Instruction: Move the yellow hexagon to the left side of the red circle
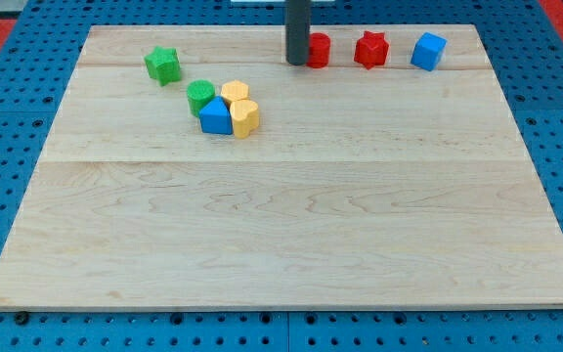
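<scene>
The yellow hexagon [235, 93] sits in a tight cluster at the upper left of centre, touching a green circle [200, 96], a blue triangular block [216, 117] and a second yellow block [246, 118]. The red circle [320, 49] stands near the view's top edge, right of centre. My tip [296, 62] rests on the board right against the red circle's left side, and the rod hides part of that block. The tip is well to the right of and above the yellow hexagon.
A red star [370, 49] and a blue cube [428, 51] stand in a row to the right of the red circle. A green star [163, 65] lies at the upper left. The wooden board [281, 225] sits on a blue pegboard surface.
</scene>
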Robot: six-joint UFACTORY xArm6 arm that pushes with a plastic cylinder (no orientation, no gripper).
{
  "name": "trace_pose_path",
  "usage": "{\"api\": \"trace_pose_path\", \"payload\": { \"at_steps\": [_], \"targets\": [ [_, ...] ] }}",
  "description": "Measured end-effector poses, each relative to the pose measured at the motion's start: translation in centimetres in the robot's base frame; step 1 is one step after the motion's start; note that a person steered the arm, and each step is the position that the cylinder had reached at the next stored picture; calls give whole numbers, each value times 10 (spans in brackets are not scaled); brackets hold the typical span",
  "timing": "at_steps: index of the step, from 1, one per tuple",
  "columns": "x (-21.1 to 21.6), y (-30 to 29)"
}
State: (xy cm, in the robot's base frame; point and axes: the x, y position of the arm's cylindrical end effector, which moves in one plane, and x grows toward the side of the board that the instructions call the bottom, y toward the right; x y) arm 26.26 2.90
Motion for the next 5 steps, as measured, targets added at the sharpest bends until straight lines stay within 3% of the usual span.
{"api": "trace_pose_path", "payload": {
  "at_steps": [1, 2, 3, 4, 5],
  "targets": [
    [3, 2],
    [37, -69],
    [64, -28],
    [109, -59],
    [125, -79]
  ]
}}
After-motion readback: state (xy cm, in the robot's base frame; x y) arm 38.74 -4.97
